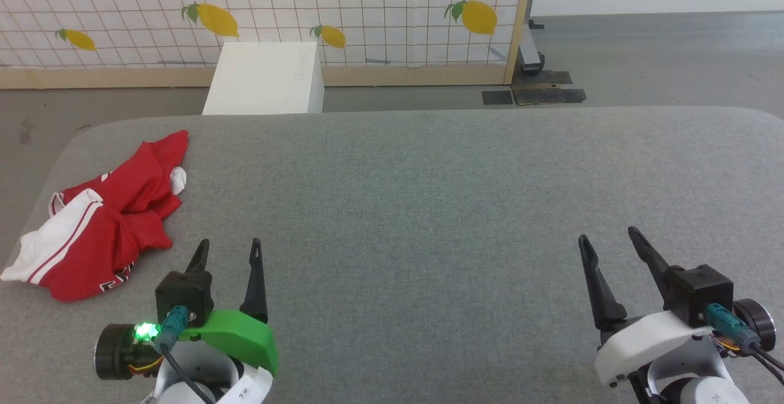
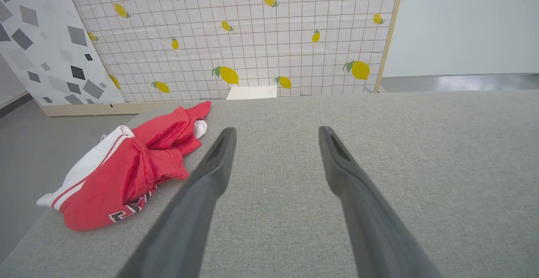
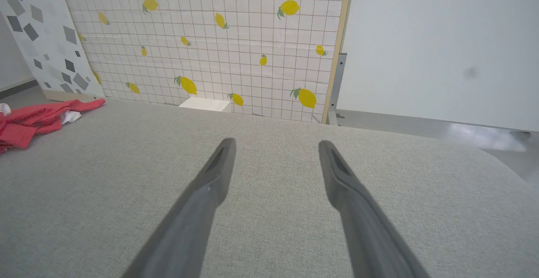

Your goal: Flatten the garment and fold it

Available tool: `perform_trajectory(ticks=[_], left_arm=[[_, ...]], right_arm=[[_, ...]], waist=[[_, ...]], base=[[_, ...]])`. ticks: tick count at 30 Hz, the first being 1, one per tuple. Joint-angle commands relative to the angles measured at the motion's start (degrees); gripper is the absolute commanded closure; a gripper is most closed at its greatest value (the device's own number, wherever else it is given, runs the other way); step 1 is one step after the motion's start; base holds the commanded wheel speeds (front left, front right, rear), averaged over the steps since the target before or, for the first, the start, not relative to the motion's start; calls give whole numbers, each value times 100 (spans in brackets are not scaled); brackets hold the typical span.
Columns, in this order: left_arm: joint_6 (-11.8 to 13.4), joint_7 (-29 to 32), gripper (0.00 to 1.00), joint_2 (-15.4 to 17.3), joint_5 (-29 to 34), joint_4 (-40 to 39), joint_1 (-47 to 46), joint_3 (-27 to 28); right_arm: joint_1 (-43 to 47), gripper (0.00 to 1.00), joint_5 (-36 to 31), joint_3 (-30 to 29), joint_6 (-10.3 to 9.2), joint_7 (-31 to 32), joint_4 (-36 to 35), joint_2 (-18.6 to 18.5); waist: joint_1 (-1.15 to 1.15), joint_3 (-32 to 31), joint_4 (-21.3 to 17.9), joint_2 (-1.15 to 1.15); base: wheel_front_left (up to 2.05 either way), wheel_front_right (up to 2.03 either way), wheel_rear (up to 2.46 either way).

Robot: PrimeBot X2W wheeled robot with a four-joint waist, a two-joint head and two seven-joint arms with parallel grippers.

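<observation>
Garment (image 1: pixel 104 220) crumpled at table (image 1: pixel 429 208) left edge, grippers apart, empty

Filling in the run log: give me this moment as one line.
stage: folding not begun | garment: crumpled, left edge of table | left gripper: open, empty | right gripper: open, empty

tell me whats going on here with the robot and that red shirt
A two-armed robot is set to flatten and fold the garment, but nothing is being handled yet. The red and white shirt lies crumpled near the left edge of the grey table. The left tool is open and empty just beside it, not touching. The right tool is open too, far off on the other side.
</observation>
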Motion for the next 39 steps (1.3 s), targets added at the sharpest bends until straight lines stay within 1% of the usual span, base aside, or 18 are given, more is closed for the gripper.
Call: perform_trajectory(ticks=[1,39], left_arm=[[-23,-3,0,41,-4,-9,42,-27],[34,17,0,206,-188,-16,68,-228]], right_arm=[[-54,0,44,-2,-3,-43,-16,4],[-53,0,230,-31,-5,-86,-43,10]], waist=[[0,0,0,0],[0,28,105,0]], base=[[0,0,0],[0,0,0]])
